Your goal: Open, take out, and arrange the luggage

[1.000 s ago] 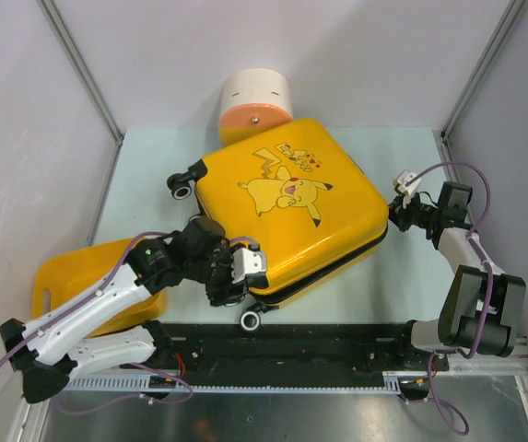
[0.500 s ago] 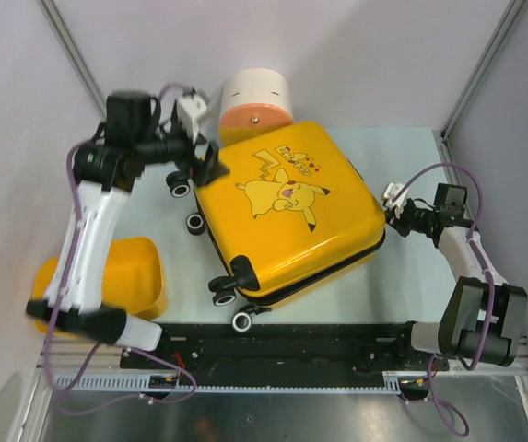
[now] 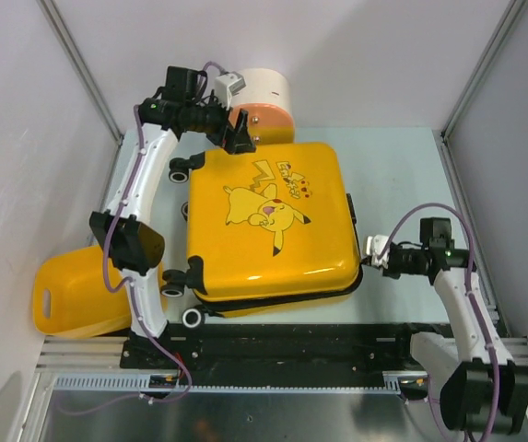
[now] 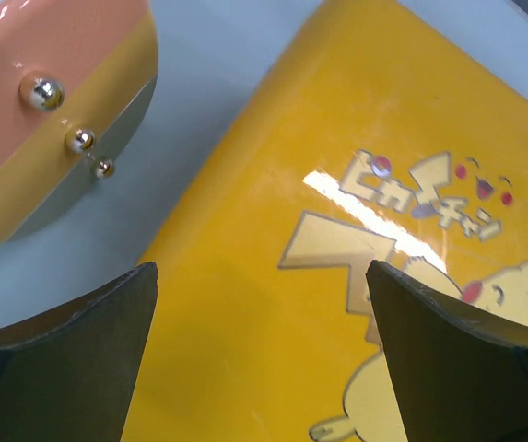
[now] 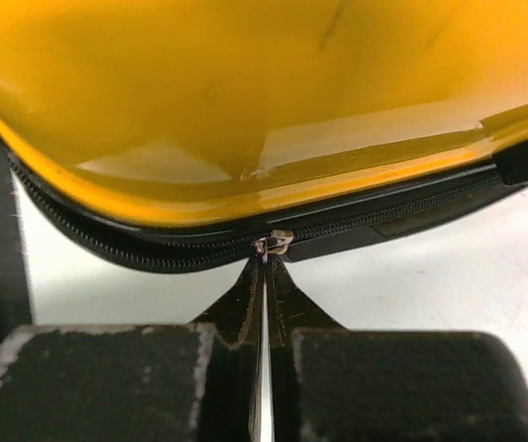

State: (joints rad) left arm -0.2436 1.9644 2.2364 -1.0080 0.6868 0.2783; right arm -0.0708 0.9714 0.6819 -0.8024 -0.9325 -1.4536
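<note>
One Pikachu suitcase (image 3: 268, 221) lies flat mid-table; one yellow tub (image 3: 75, 295) sits at the near-left corner, one cream-and-orange cylinder (image 3: 265, 101) at the far edge. The left gripper (image 3: 238, 133) hangs spread over the suitcase's far-left corner; the right gripper (image 5: 265, 276) pinches its zipper pull (image 5: 273, 244).

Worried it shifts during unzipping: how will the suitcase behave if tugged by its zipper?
The suitcase lies flat with wheels pointing sideways, so it probably won't roll, but its glossy shell may slide or pivot on the smooth table. The shell looks rigid, so it likely moves as one piece when the right gripper, shut on the zipper pull, tugs.
</note>
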